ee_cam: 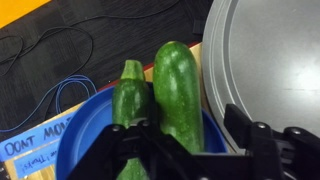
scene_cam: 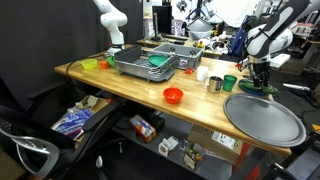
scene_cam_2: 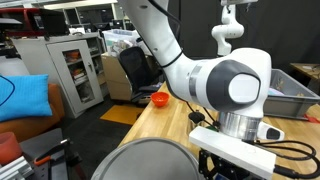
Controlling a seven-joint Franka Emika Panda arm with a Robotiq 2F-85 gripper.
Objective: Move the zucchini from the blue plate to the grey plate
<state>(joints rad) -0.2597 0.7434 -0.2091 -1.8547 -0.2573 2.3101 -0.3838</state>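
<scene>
Wrist view: gripper (ee_cam: 182,135) nearest, at the bottom edge. Jaws part open, nothing held. Fingers (ee_cam: 118,145) dark; their tips are hard to separate from the body. Lower ends of both vegetables are hidden behind the gripper, so contact cannot be told.

Large zucchini (ee_cam: 178,85) and small zucchini (ee_cam: 130,95) lie side by side, touching, on the blue plate (ee_cam: 85,125). Plate's near rim is cut off by the frame. Grey plate (ee_cam: 265,60) is just beside it, only partly in frame.

Blue label (ee_cam: 30,148) reads "DONT MO…", the rest cut off. Black cables (ee_cam: 50,60) lie on the floor beyond.

In an exterior view the gripper (scene_cam: 262,74) hangs over the blue plate (scene_cam: 257,89); zucchini visible on it. Grey plate (scene_cam: 265,118) sits at the table (scene_cam: 130,85) end. Farther along: green cup (scene_cam: 229,83), red bowl (scene_cam: 173,95), dish rack (scene_cam: 148,64).

In an exterior view the arm (scene_cam_2: 225,85) blocks the gripper and blue plate.
</scene>
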